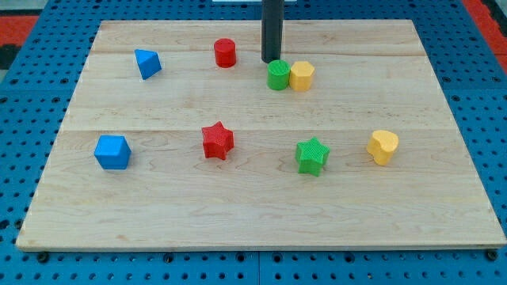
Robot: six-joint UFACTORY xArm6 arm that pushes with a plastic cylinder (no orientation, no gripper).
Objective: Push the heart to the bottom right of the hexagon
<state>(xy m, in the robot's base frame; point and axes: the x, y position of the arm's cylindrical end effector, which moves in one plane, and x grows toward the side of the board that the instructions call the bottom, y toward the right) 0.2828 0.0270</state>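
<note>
Camera view, the only one. No gripper on this arm, so nothing is grasped or released: just a straight dark rod, its upper part cut off by the view's top. My tip [271,62] sits on the board just above-left of the green cylinder [278,75]; touching or a hair apart, hard to say at this angle. The green cylinder touches the yellow hexagon [302,76] on its right side.

Yellow heart [383,146] lies well apart from my tip, near the view's right edge, below and right of the hexagon. Its lobes are hard to read from here.

The other blocks are scattered:
- red cylinder [225,52], left of the rod
- blue triangular block [147,63], upper left
- blue cube-like block [112,152], lower left
- red star [217,140], centre
- green star [312,155], between the red star and the heart

Blocks look like ribbed matte plastic. The wooden board [158,214] is pale, with visible plank seams and grain. It rests on a blue perforated surface [24,119].
</note>
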